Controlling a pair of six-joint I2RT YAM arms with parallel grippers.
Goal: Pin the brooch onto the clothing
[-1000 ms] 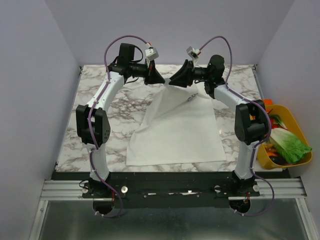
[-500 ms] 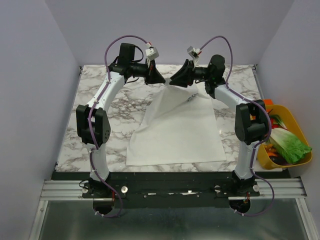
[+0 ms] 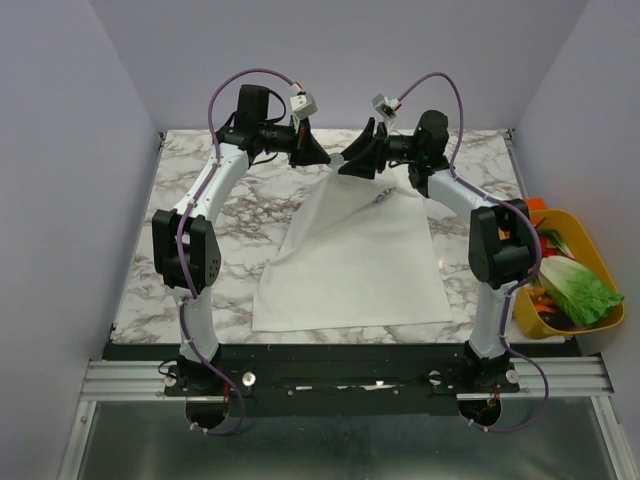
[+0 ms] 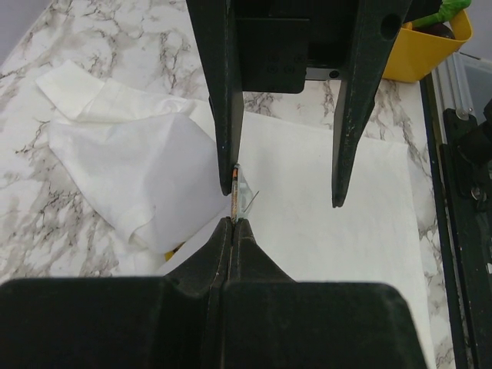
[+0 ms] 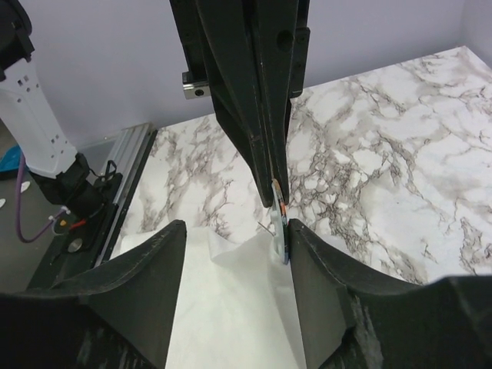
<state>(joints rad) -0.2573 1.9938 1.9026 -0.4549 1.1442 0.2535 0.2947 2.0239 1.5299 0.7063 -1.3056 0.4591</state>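
- The right tool point(image 5: 237, 227) has just released: its fingers stood closer together a moment ago, and now they are wide apart.
- The left tool point(image 4: 232, 223) is clenched on the brooch point(image 4: 234, 188) and holds it edge-on at its fingertips. It alone seems to carry the brooch now.
- I judge this to be a hand-over, or a new grip in preparation. The pinning is not yet done, and the T-shirt point(image 3: 350, 250) is partly lifted off the desk point(image 3: 190, 230), rising up to the brooch at the tools.
- The brooch is inside the open gap of the right tool, just beside one finger and well apart from the other.
- Both wrist views show the thin pin wire point(image 4: 252, 200), which stands out from the brooch into that gap.
- The right wrist view shows white cloth directly below the brooch. I cannot tell whether they touch.
- Only the top view shows the whole T-shirt, spread out on the near side of the tools. The brooch shows there as a small pale spot between the tools' fingertips.
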